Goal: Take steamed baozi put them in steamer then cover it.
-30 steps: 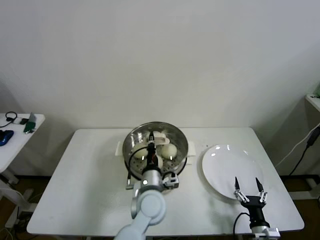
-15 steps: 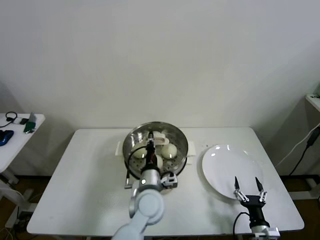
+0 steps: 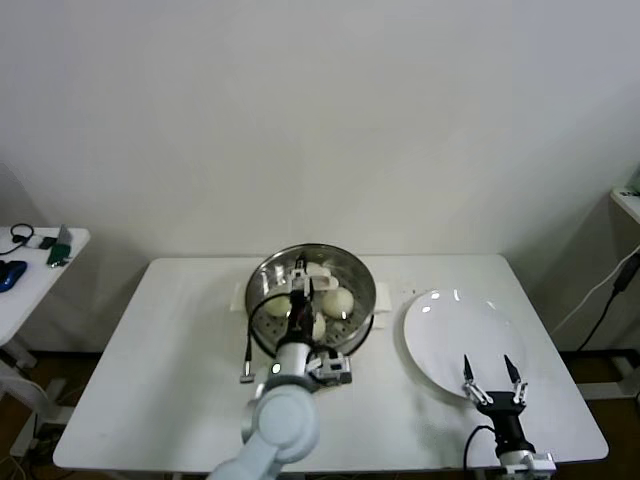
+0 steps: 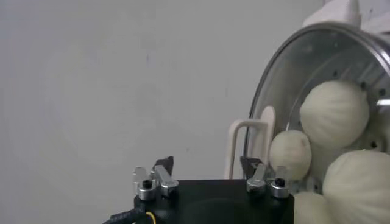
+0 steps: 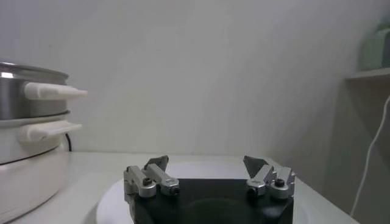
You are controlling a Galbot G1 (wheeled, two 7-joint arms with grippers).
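White table (image 3: 170,360): no cover on steamer (image 3: 262,290); my left gripper (image 4: 206,172), fingers apart, just beside its handle (image 4: 250,143); right gripper (image 3: 492,378) open, well apart.

White plate (image 3: 462,343) on the white table (image 3: 180,370) — small side table (image 3: 30,275) beyond.

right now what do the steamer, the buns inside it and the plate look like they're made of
The steamer looks like polished stainless steel: its wall mirrors the room, and it sits on a matte cream base, probably plastic. The steamed baozi look like soft dough, matte cream-white with faint pleat lines. The plate seems glazed ceramic, though it could be melamine; it is glossy white with bright glints.
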